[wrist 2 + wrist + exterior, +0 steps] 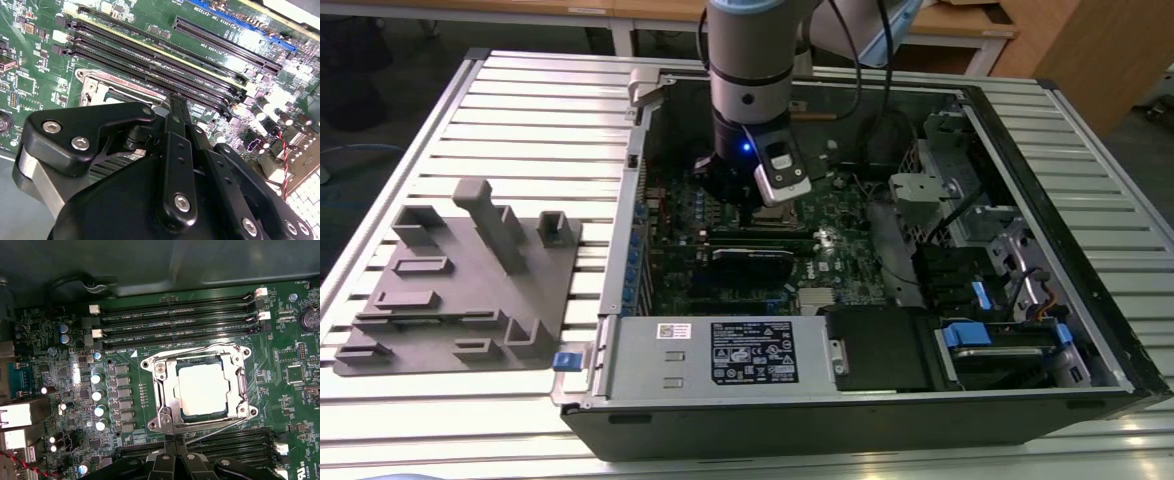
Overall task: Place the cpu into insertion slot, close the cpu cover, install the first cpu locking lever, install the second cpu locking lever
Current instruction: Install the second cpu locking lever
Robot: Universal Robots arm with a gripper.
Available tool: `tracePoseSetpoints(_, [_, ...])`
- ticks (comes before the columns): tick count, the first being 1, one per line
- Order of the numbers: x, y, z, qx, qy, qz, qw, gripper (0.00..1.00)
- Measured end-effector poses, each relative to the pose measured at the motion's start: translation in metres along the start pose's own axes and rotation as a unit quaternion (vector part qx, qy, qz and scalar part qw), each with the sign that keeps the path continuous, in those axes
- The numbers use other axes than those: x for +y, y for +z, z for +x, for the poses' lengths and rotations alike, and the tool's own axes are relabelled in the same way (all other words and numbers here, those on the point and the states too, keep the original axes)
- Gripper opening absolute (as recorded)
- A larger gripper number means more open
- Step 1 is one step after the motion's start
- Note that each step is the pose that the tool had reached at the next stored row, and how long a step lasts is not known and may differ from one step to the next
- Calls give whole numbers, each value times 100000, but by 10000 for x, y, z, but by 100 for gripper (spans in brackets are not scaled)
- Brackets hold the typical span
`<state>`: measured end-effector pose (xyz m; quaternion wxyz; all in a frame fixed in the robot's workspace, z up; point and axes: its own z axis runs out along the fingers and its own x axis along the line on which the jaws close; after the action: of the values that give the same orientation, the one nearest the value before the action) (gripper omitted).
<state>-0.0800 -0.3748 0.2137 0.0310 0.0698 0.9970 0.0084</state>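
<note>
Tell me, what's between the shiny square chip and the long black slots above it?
In the first wrist view, the cpu cover rim and a thin wire lever cross between the cpu and the long black slots.

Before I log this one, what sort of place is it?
Probably a lab or workshop bench: an open computer case lies on a slatted metal table, a grey fixture tray beside it, and wooden benches stand behind. The hand is over the motherboard.

Place: a robotics lab or test workshop.
Work surface: slatted aluminium table [480, 110].
On it: opened computer case [854, 400], with a grey fixture tray [467, 280] at the exterior view's left.
Far side: wooden desks [961, 30].
</note>
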Motion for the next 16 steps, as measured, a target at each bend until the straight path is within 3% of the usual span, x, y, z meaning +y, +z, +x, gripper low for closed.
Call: tracePoseSetpoints(16, [-7, 60, 17, 9, 0, 21, 100000, 11])
